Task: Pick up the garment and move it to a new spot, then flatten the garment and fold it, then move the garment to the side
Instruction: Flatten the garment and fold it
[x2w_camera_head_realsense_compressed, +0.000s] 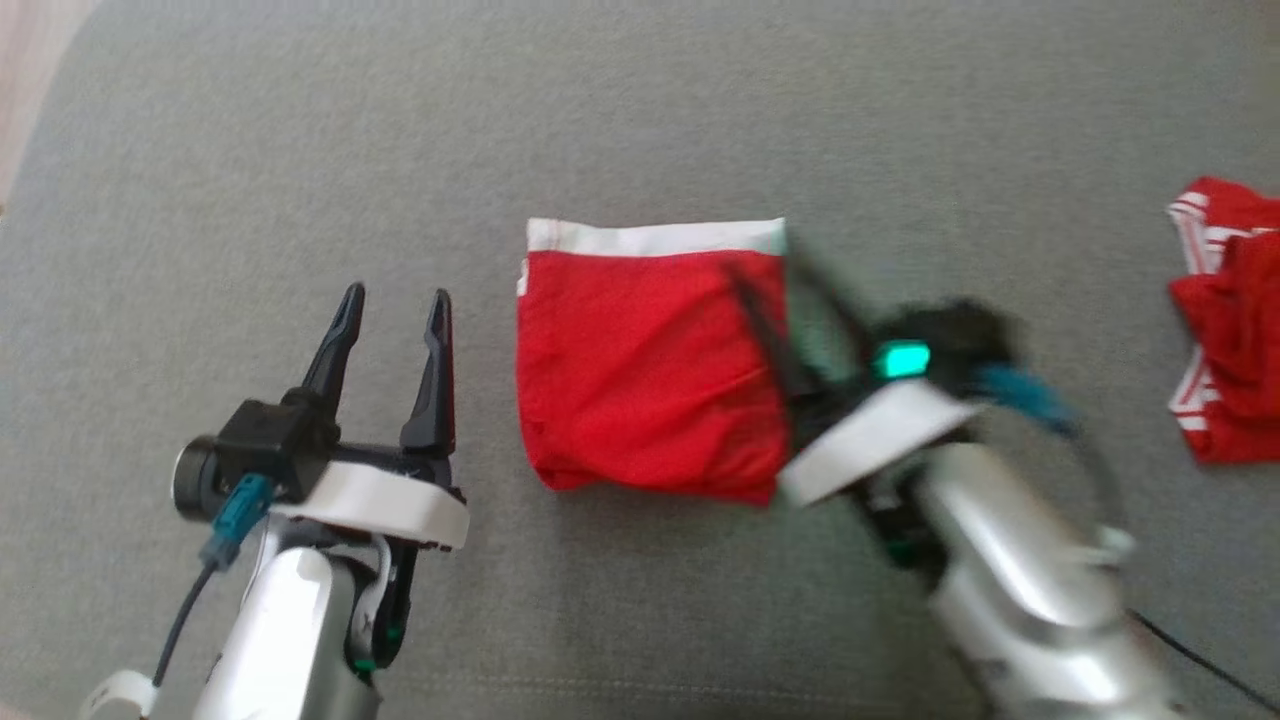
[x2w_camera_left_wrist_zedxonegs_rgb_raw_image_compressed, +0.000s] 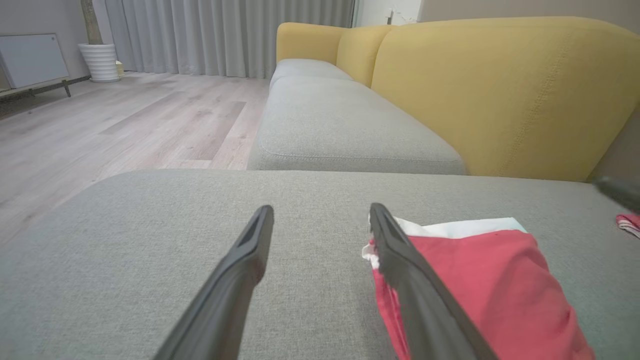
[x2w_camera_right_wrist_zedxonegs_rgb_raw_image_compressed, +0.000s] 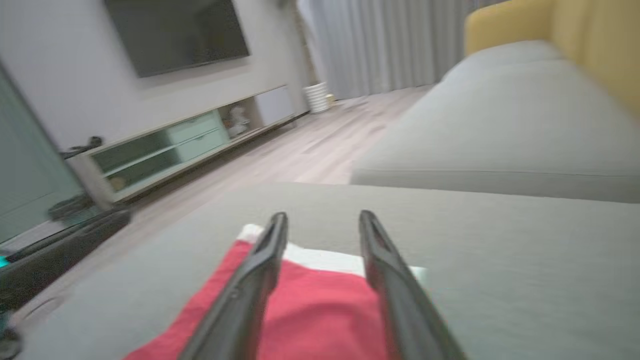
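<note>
The garment (x2w_camera_head_realsense_compressed: 640, 370) is red with a white band along its far edge and lies folded into a square on the grey cushion (x2w_camera_head_realsense_compressed: 300, 150). My right gripper (x2w_camera_head_realsense_compressed: 768, 268) is blurred at its right edge. Its fingers stand apart, one over the red cloth and one just beyond the edge. In the right wrist view that gripper (x2w_camera_right_wrist_zedxonegs_rgb_raw_image_compressed: 322, 216) points across the garment (x2w_camera_right_wrist_zedxonegs_rgb_raw_image_compressed: 320, 310) with nothing between its fingers. My left gripper (x2w_camera_head_realsense_compressed: 395, 300) is open to the left of the garment, apart from it. In the left wrist view it (x2w_camera_left_wrist_zedxonegs_rgb_raw_image_compressed: 320, 210) has the garment (x2w_camera_left_wrist_zedxonegs_rgb_raw_image_compressed: 490, 280) beside its right finger.
A second red garment with white stripes (x2w_camera_head_realsense_compressed: 1225, 320) lies crumpled at the cushion's right edge. A yellow sofa back (x2w_camera_left_wrist_zedxonegs_rgb_raw_image_compressed: 500, 95) and more grey seat cushions (x2w_camera_left_wrist_zedxonegs_rgb_raw_image_compressed: 345, 125) stand beyond. Wooden floor (x2w_camera_left_wrist_zedxonegs_rgb_raw_image_compressed: 125, 125) lies to the left.
</note>
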